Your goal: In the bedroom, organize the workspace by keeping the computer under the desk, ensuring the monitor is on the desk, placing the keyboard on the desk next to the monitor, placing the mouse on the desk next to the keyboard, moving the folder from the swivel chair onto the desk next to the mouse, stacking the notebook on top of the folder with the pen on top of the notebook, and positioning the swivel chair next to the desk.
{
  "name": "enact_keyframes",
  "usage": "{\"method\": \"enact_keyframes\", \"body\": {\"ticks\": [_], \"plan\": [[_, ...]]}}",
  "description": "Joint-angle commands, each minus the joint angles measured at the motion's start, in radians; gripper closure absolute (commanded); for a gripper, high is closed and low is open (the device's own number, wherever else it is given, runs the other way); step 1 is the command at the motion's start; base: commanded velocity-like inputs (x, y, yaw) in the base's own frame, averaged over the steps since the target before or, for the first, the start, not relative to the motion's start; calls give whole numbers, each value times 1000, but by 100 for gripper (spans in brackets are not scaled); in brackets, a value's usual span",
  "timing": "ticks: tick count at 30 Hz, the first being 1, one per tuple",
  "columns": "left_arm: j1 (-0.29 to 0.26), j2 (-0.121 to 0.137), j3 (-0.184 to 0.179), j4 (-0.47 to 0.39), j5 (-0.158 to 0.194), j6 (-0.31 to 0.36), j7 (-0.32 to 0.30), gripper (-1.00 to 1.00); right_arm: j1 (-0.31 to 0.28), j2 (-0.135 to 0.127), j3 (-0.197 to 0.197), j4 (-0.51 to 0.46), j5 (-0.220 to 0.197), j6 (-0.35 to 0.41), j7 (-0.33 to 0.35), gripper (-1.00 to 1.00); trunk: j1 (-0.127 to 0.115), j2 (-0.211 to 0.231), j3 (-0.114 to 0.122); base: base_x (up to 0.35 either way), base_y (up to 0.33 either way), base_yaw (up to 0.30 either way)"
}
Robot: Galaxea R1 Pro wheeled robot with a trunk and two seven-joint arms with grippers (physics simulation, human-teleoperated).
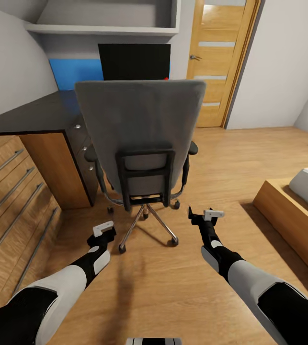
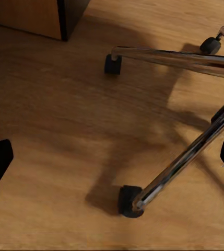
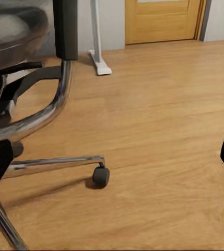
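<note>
- The room was evenly and softly lit, with pale walls and warm wood floor (image 1: 182, 287) rendered bright and no glare.
- A soft shadow lay under the swivel chair (image 1: 139, 129), spreading toward 6 o'clock in the head view.
- The monitor (image 1: 134, 61) was flat black at 12 o'clock; the bench (image 1: 34, 115) top read dark.
- In the left wrist view, blurred shadows trailed the chrome chair legs (image 2: 190, 151), which carried thin highlights.
- Both wrist views looked slightly soft; dark finger shapes at their edges were unfocused.

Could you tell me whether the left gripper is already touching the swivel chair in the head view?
No, the left gripper hangs apart from the swivel chair.
</note>
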Motion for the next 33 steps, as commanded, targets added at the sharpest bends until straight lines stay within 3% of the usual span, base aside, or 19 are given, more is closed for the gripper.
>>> {"method": "enact_keyframes", "body": {"ticks": [1,19,33], "plan": [[-1,0,-9,1,7,-3,5,-100,-1,1,9,0,-3,-2,-9,-100,-1,0,-1,-269,-225,0],[-1,-5,-13,1,-16,3,5,-100,-1,19,9,1,-4,-2,-11,-100,-1,0,-1,-215,-265,39],[-1,-9,-19,1,-20,-2,5,-100,-1,29,9,6,-4,-2,-11,-100,-1,0,-1,-54,-49,138]]}}
